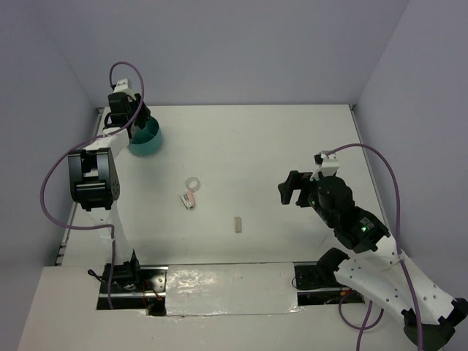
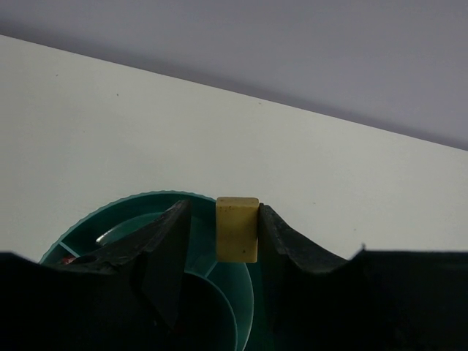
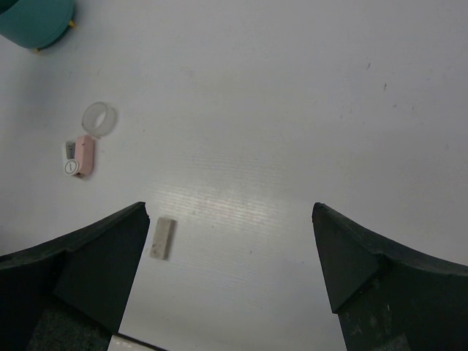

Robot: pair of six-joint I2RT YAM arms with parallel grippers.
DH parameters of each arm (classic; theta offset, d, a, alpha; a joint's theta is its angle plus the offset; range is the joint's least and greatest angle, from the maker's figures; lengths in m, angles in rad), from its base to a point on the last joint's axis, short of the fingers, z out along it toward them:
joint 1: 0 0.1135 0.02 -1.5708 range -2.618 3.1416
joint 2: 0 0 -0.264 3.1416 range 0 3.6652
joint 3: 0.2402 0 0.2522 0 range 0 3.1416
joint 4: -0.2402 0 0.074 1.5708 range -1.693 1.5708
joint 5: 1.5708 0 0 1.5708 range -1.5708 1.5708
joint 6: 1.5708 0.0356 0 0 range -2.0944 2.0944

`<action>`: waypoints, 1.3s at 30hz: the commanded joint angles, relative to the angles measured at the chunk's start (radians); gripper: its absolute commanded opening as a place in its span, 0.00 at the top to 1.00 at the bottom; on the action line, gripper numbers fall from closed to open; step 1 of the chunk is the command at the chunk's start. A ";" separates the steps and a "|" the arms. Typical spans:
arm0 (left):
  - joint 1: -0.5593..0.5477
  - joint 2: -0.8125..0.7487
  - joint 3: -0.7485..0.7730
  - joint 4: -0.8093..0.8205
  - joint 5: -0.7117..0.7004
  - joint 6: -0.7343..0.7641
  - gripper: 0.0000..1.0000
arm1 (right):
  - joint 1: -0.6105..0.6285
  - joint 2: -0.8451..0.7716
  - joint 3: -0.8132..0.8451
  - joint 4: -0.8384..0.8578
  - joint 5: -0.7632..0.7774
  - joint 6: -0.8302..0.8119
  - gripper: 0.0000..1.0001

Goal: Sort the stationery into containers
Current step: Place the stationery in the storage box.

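The teal cup (image 1: 148, 139) stands at the far left; the left wrist view shows its compartments (image 2: 230, 292) from above. My left gripper (image 1: 136, 126) hovers over it. Its jaws stand apart (image 2: 224, 208): a small tan block (image 2: 237, 229) lies against the right finger, with a clear gap to the left finger. My right gripper (image 1: 295, 189) is open and empty (image 3: 228, 213) above the table's right middle. A clear ring (image 1: 193, 183), a pink oblong piece (image 1: 189, 199) and a pale block (image 1: 238, 224) lie mid-table. The right wrist view shows the ring (image 3: 99, 118), the pink piece (image 3: 84, 155), the pale block (image 3: 161, 238) and the cup (image 3: 33, 22).
Grey walls close the table at the back and both sides. A shiny strip (image 1: 227, 281) runs along the near edge between the arm bases. Purple cables loop from both arms.
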 commanded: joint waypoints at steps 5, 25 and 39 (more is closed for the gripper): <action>-0.001 -0.067 0.024 0.023 -0.032 0.019 0.48 | -0.002 0.001 -0.010 0.046 -0.012 -0.014 0.00; -0.008 -0.102 0.052 -0.011 -0.065 0.018 0.50 | -0.002 0.001 -0.007 0.055 -0.029 -0.022 0.00; -0.387 -0.280 0.240 -0.740 -0.402 -0.186 0.01 | -0.002 -0.062 0.039 -0.009 0.060 0.015 0.00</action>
